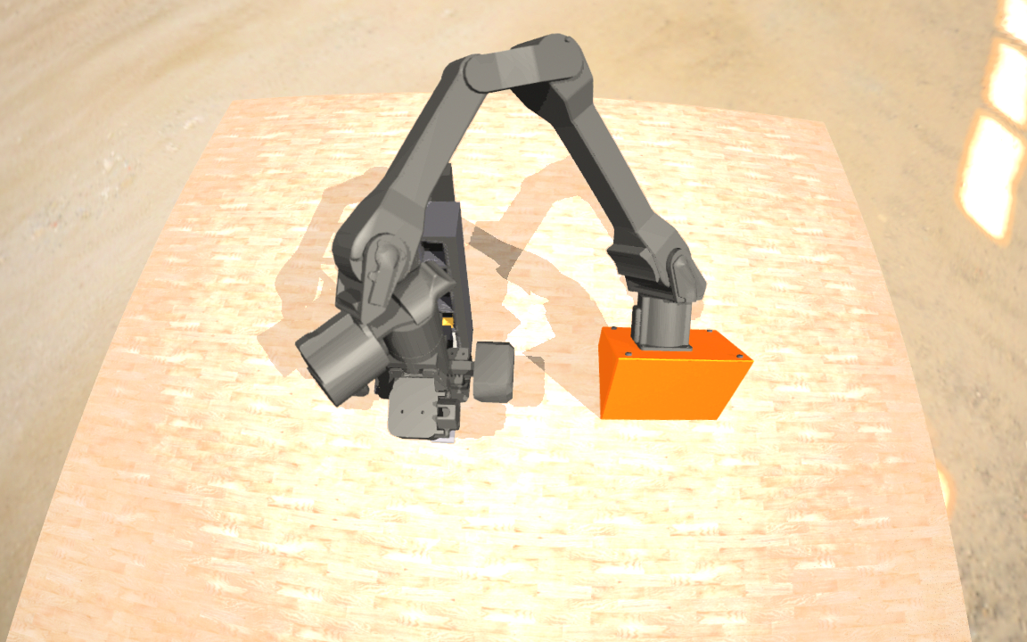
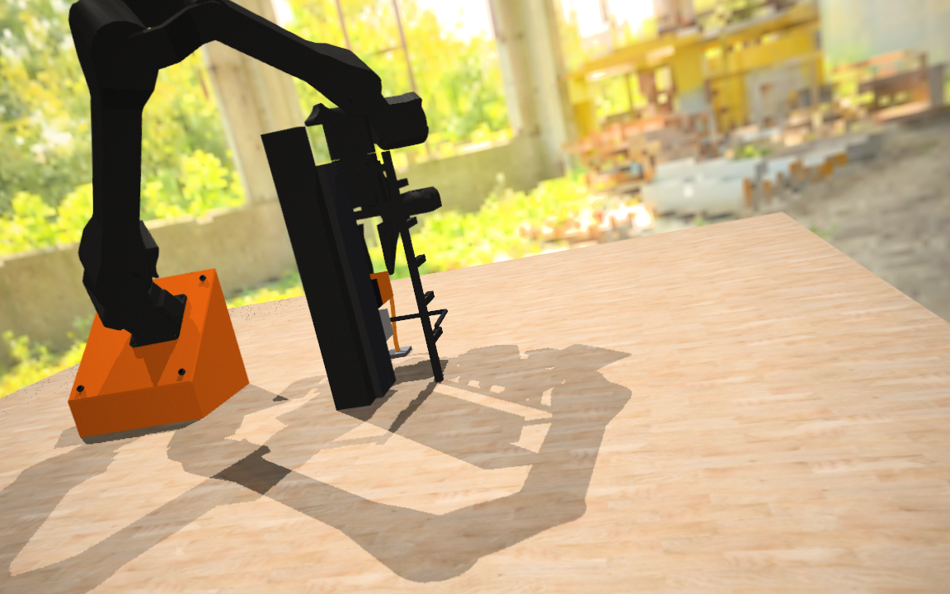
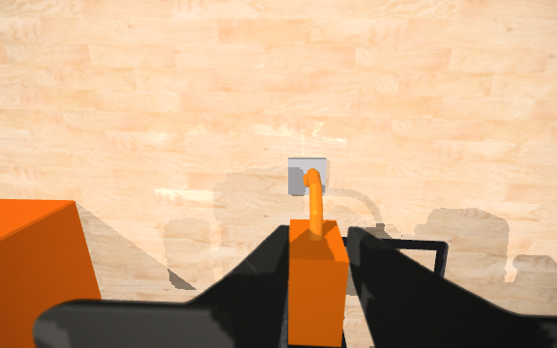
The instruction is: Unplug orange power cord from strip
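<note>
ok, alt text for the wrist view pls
The pincer is shut on an orange plug, one dark finger on each side. An orange cord runs from the plug to a small grey square on the wooden table. The orange robot base fills the lower left corner.
</note>
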`<action>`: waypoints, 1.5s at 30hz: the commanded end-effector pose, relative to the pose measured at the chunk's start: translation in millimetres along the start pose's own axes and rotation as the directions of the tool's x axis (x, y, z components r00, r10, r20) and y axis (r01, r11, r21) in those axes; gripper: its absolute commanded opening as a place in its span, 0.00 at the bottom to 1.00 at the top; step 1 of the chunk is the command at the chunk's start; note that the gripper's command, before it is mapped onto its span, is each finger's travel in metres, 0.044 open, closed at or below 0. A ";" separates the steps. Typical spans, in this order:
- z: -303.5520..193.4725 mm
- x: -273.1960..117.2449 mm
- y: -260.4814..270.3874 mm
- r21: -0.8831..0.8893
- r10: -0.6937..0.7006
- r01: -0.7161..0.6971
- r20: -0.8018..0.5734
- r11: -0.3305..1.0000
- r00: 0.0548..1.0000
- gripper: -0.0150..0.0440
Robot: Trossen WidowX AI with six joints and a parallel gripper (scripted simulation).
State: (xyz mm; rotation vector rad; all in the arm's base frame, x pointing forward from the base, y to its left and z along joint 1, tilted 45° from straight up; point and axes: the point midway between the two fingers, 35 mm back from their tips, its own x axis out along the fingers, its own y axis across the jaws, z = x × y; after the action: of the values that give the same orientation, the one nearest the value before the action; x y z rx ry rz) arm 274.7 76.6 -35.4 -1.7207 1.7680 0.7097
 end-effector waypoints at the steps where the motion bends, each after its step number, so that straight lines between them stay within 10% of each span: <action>1: -11.9 3.0 -0.8 -0.001 0.003 -0.003 -0.034 1.000 0.999 0.39; 5: -11.9 3.0 -0.8 -0.001 0.003 -0.003 -0.034 1.000 0.999 0.53; 45: -34.8 -6.1 -0.2 -0.010 -0.010 0.010 0.005 1.000 1.000 0.53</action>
State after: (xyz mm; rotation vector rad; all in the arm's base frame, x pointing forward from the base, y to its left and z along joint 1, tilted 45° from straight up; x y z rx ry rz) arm 273.6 58.4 -7.6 -1.7224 1.7552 0.7198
